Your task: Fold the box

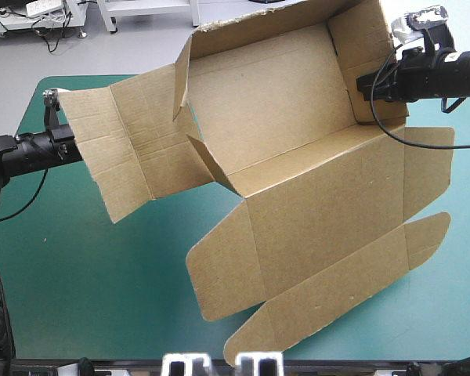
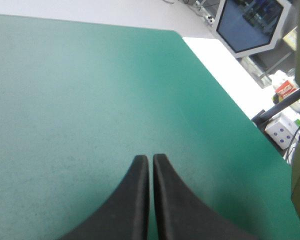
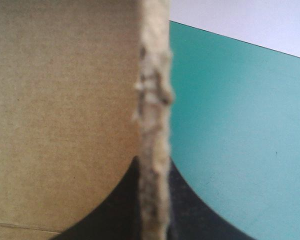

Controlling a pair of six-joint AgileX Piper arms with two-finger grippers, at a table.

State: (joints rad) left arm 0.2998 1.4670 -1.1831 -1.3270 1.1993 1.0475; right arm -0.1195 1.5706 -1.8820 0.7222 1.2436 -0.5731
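Note:
The brown box (image 1: 321, 211) lies across the middle of the teal-green cover (image 1: 86, 274), its far wall and right end wall raised and its lid panel flat toward the table's front. My right gripper (image 1: 362, 84) comes in from the right and holds the raised right end wall. In the right wrist view its fingers (image 3: 152, 162) are shut on the frayed edge of the box (image 3: 65, 100). My left gripper (image 1: 74, 147) sits at the box's left flap. In the left wrist view its fingers (image 2: 151, 159) are shut with nothing between them, only bare cover (image 2: 90, 100) ahead.
The lid's tuck flap (image 1: 337, 294) reaches almost to the table's front edge. Open teal-green cover lies at the front left and along the right edge (image 1: 466, 258). A rounded table corner (image 2: 177, 35) shows ahead of the left gripper.

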